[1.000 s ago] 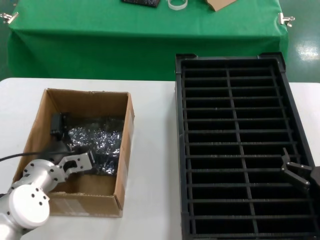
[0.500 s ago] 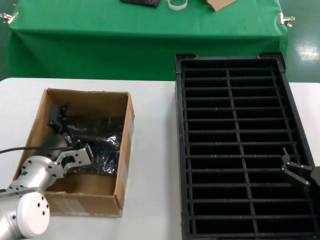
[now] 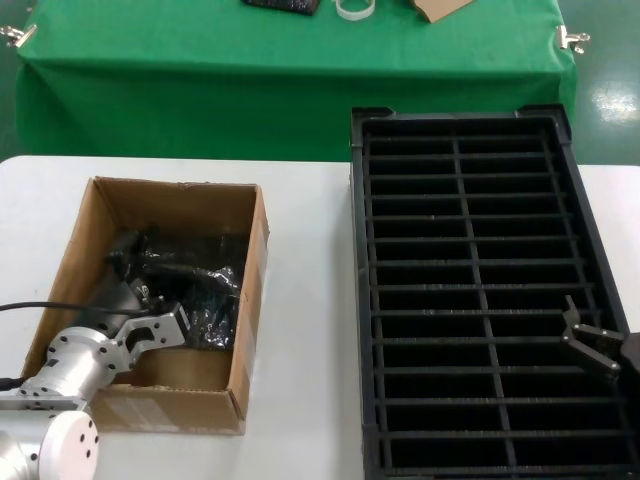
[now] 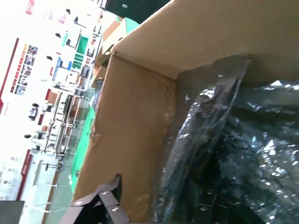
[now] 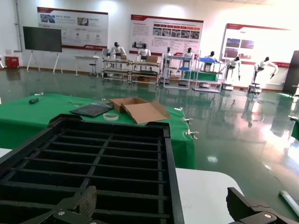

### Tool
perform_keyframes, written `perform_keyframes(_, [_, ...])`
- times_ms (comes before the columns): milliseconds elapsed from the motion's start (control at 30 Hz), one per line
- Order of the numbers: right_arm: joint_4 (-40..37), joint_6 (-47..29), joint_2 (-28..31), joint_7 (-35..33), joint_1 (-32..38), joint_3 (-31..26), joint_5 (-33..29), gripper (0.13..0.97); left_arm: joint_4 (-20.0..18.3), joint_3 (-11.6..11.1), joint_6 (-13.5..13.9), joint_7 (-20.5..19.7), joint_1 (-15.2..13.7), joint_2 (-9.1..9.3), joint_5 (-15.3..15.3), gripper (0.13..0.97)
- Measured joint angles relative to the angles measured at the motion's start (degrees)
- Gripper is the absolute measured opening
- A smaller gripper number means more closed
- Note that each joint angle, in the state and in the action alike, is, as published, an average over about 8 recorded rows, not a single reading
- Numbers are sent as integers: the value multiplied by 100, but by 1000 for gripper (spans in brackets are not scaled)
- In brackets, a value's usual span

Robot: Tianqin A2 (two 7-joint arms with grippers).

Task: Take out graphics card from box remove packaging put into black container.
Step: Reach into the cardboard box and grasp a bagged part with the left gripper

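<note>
Worktop (image 3: 300, 300): you have a white surface in front of you, carrying both task containers; behind its far edge stands a table draped in green cloth (image 3: 290, 70).

Black container (image 3: 475, 300): the large slotted tray takes up the right side of the worktop, running from the far edge to the near edge, two columns of narrow slots. In your right wrist view (image 5: 93, 163) the slots look bare.

Box (image 3: 250, 300): the brown cardboard box sits open on the left side of the worktop, well apart from the tray, closer to the far edge. Its inner wall fills much of your left wrist view (image 4: 140, 116).

Packaging (image 3: 190, 285): the shiny wrinkled bag lies inside the box, crumpled against the floor and right wall. You see it close up in the left wrist view (image 4: 233, 154).

Graphics card: dark shapes show within the bag, but you cannot tell the card itself apart.

Left end effector (image 3: 160, 328): it reaches down into the box at the bag's near-left edge. Its fingers are about half open, but you cannot tell whether they have the bag.

Right end effector (image 3: 590, 345): it hangs over the near-right part of the tray, fingers spread apart with nothing between them, as your right wrist view (image 5: 163, 210) also shows.
</note>
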Motion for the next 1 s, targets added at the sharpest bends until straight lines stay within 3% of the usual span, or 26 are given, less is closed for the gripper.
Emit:
perform_keyframes(133, [0,0,0,0,0,0,0,966,41,148,-40,-256,-26,-1,80,489])
perform_keyframes(267, [0,0,0,0,0,0,0,966,76,280,-70,-501,-60,-6,146,489])
perform_keyframes(467, [0,0,0,0,0,0,0,966,156,419,-164,-843,-86,-7,228,352])
perform_keyframes(633, [0,0,0,0,0,0,0,966,151,401,-486,-1055,-42,-22,328,277])
perform_keyframes(833, [0,0,0,0,0,0,0,966,-479,110,-1107,-1017,249,-234,487,190])
perform_keyframes(1000, [0,0,0,0,0,0,0,966,-1194,-154,-1299,-829,535,-506,593,166])
